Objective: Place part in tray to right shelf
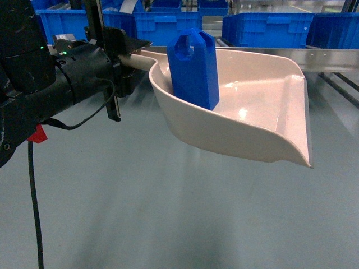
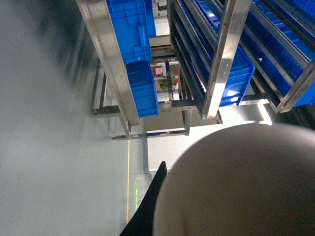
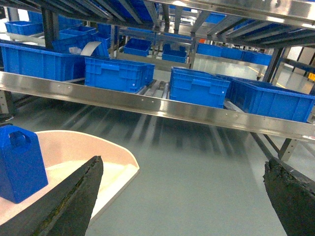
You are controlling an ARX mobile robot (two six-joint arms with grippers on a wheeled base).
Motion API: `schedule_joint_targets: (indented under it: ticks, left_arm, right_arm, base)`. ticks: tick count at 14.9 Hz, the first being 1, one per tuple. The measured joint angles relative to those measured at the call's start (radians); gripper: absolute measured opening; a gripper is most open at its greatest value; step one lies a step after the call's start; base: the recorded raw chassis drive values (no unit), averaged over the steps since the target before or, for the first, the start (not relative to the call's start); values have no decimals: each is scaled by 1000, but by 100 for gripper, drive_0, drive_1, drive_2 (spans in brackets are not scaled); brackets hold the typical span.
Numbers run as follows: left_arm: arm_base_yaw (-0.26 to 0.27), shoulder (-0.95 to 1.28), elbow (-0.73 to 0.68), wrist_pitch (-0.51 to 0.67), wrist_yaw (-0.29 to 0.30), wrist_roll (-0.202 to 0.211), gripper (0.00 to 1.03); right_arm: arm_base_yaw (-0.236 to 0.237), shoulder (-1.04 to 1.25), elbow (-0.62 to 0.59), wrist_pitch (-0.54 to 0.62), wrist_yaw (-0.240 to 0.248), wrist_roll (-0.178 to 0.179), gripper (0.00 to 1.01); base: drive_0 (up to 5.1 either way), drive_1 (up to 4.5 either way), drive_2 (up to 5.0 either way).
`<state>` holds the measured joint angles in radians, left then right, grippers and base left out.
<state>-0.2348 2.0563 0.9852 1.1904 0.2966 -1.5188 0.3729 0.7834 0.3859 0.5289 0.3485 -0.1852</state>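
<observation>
1. The left end effector (image 1: 120, 56) was clamped on the tray (image 1: 252, 106) handle, holding the tray in the air above the floor.
2. The part (image 1: 193, 67) stood upright inside the tray, at its handle end.
3. The shelf (image 1: 314, 56) lay at 12 o'clock from the tray, well beyond it; the tray's long axis ran 9 to 3.
4. The right end effector (image 3: 187, 196) hung with fingers apart, empty, near the tray.

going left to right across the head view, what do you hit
left arm → left gripper on the tray's handle → blue part standing in the tray → tray's open bowl → tray's flat front lip. The shelf with blue crates runs behind all of it.
</observation>
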Motion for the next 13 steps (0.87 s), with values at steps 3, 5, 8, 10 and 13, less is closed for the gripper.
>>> schedule_joint_targets:
  ticks: [3,5,8,10,13]
  left_arm:
    - [0,0,0,0,0,0,12]
    - [0,0,0,1,2,0,12]
    - [1,0,0,0,-1,0,12]
    - [2,0,0,0,0,0,12]
    - [2,0,0,0,0,0,12]
  right_arm:
    - [0,0,0,0,0,0,98]
    - [0,0,0,3,0,0,98]
    - [1,0,0,2,-2,0,98]
    - [0,0,0,3,-2,0,98]
    - [0,0,0,3,-1,0,98]
  base:
    - [-167,-167,-167]
    - [-167,-167,-167]
    - [-167,-167,-167]
    - [-167,-167,-167]
    - [-167,-167,-167]
